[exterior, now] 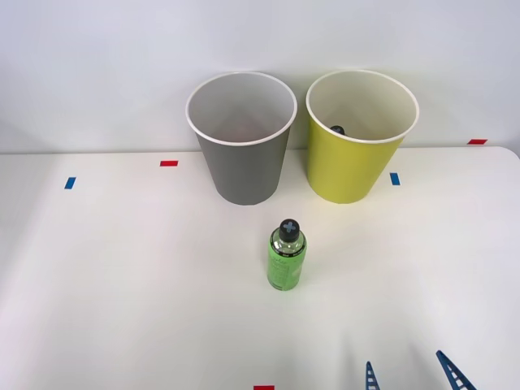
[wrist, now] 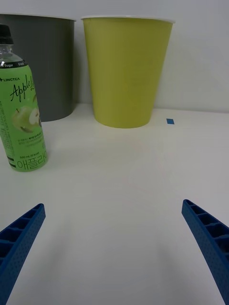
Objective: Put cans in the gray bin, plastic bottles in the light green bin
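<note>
A small plastic bottle (exterior: 286, 256) (wrist: 22, 102) with a green label and black cap stands upright in the middle of the white table. Behind it stand the gray bin (exterior: 242, 142) (wrist: 50, 66) and, to its right, the light green bin (exterior: 355, 142) (wrist: 126, 71). A dark cap-like shape (exterior: 337, 130) shows inside the light green bin. My right gripper (exterior: 410, 375) (wrist: 114, 248) is open at the table's near edge, to the right of the bottle and well short of it, with nothing between its blue fingers (wrist: 210, 243). No can is visible.
Small blue tape marks (exterior: 395, 179) (exterior: 70, 183) and red ones (exterior: 169, 163) (exterior: 477, 141) (exterior: 263, 387) lie on the table (exterior: 122, 284). A pale wall rises just behind the bins.
</note>
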